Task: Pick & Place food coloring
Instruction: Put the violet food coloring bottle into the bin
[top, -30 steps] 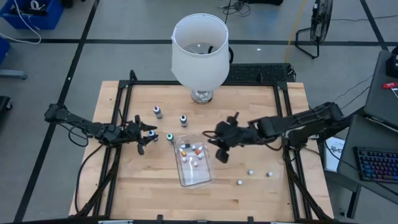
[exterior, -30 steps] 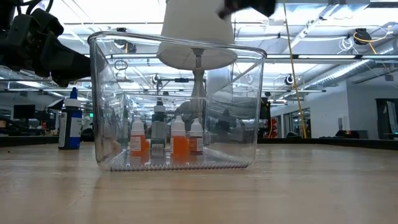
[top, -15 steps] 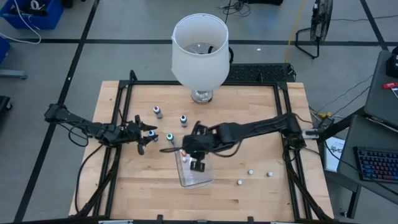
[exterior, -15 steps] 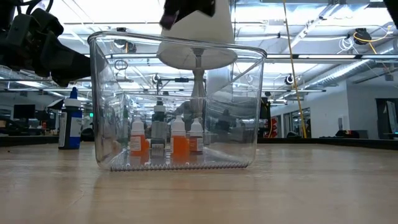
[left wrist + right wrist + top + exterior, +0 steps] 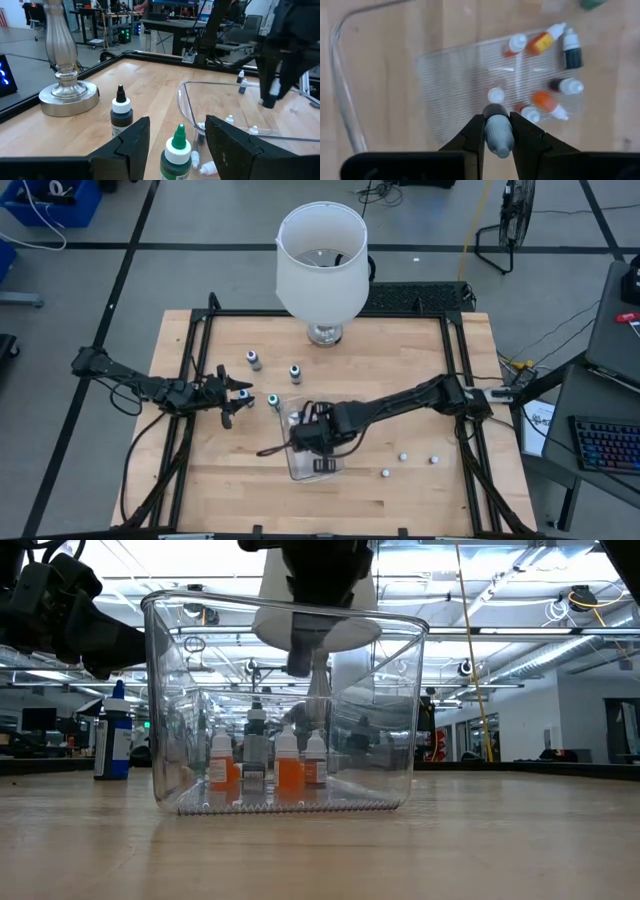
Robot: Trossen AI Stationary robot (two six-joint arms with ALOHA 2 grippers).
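Right gripper over clear tray, fingers clamped on grey-capped bottle.
Left gripper near left edge, fingers apart and empty.

Bright, even overhead light; ceiling lamps glare in the low view; the right wrist view blurs slightly.
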